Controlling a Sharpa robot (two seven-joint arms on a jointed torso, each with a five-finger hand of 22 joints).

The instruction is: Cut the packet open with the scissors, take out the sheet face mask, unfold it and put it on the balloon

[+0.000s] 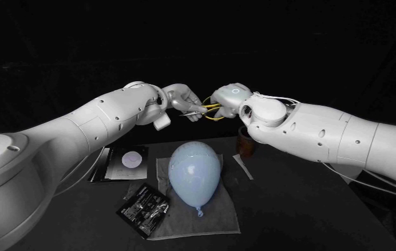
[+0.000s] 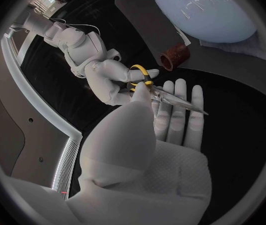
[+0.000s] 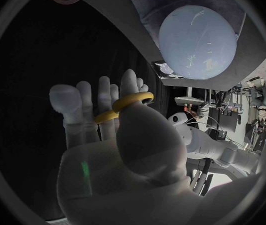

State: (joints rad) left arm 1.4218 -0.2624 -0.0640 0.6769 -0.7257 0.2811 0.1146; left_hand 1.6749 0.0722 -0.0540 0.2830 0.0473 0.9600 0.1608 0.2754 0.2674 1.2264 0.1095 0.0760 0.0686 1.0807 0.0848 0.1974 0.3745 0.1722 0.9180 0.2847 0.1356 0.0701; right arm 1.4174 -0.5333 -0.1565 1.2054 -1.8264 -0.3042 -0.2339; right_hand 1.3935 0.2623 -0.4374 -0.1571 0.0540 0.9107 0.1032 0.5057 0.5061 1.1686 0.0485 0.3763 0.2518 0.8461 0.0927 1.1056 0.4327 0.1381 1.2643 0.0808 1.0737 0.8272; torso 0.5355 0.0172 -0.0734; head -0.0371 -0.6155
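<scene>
Two hands: the left hand and the right hand meet in the air, almost touching, with the scissors between them.
Scissors axis: it runs from one hand to the other, with the yellow loops at the right hand and the blade tips reaching past the left hand's fingers. The blades look closed.
Right hand: its fingers are partly curled and threaded through the yellow loops, holding the scissors by the handles.
Left hand: its fingers are straight and close together, and the blades lie across them. The thumb rests near the pivot, so it seems to pinch the scissors lightly.
Packet: the packet lies flat beside a grey cloth on the bench. It is well below both hands, nearer the left one, and nothing touches it.
Balloon: the balloon lies on the cloth, just beside the packet, below the gap between the hands.
Coming move: probably the left hand keeps holding the blades up in the air, with the right hand at the loops.
</scene>
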